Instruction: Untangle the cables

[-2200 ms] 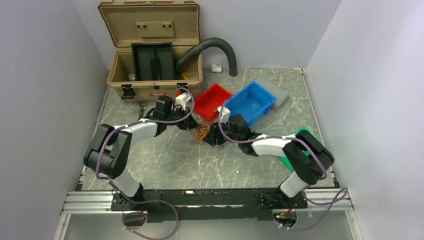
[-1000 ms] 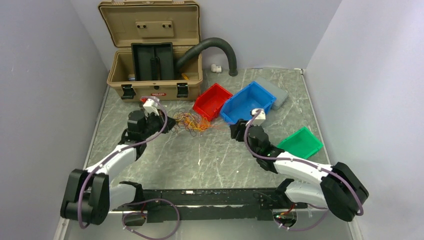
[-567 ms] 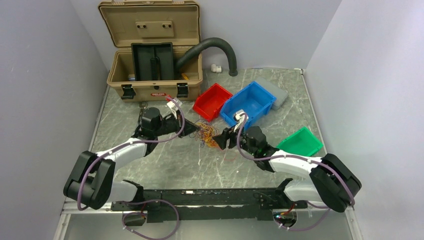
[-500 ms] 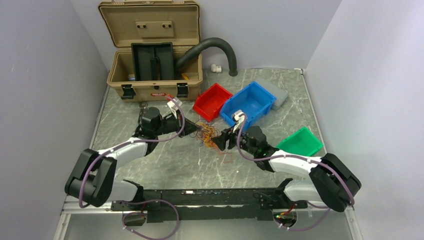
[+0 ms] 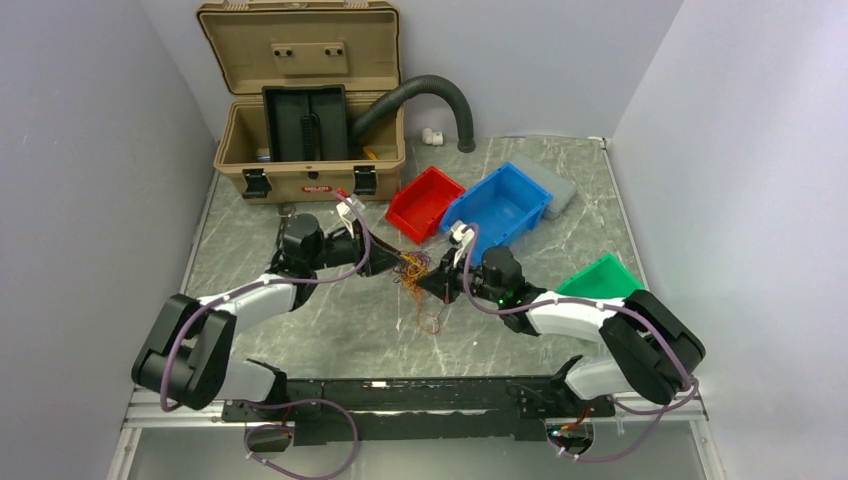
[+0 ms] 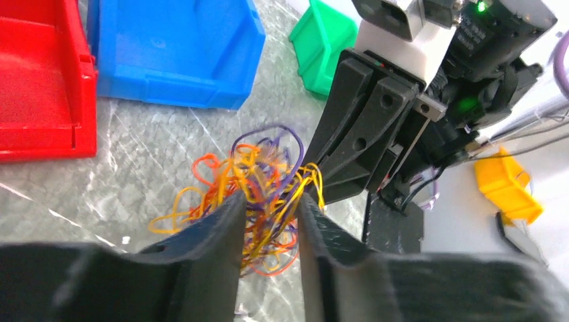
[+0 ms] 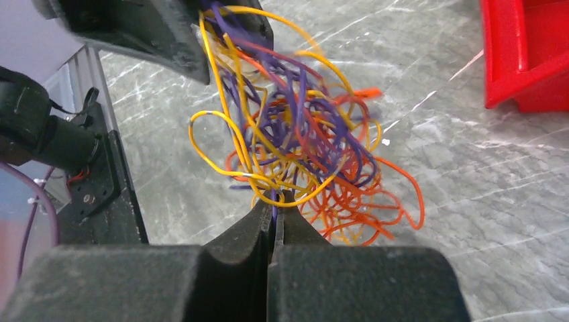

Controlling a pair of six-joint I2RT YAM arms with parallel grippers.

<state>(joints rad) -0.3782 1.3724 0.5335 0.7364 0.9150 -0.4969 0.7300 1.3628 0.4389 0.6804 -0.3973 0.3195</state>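
The cables (image 5: pixel 412 268) are a loose tangle of thin yellow, orange, red and purple wires in mid-table, between my two grippers. My left gripper (image 5: pixel 392 260) reaches in from the left. In the left wrist view its fingers (image 6: pixel 228 221) stand a narrow gap apart with a bundle of the cables (image 6: pixel 262 168) between them, the gripper (image 6: pixel 272 208) opening. My right gripper (image 5: pixel 432 284) faces it from the right. In the right wrist view it (image 7: pixel 275 198) is shut on a purple wire at the tangle's (image 7: pixel 302 134) near edge. A wire loop trails toward the front of the table.
An open tan case (image 5: pixel 310 150) stands at the back left with a black ribbed hose (image 5: pixel 430 90) arching out of it. A red bin (image 5: pixel 425 200) and a blue bin (image 5: pixel 500 205) sit just behind the tangle. A green bin (image 5: pixel 600 280) lies behind my right arm.
Both grippers have risen at the tangle. The right gripper has shifted left and up and closed on a wire. A loop now trails toward the front.
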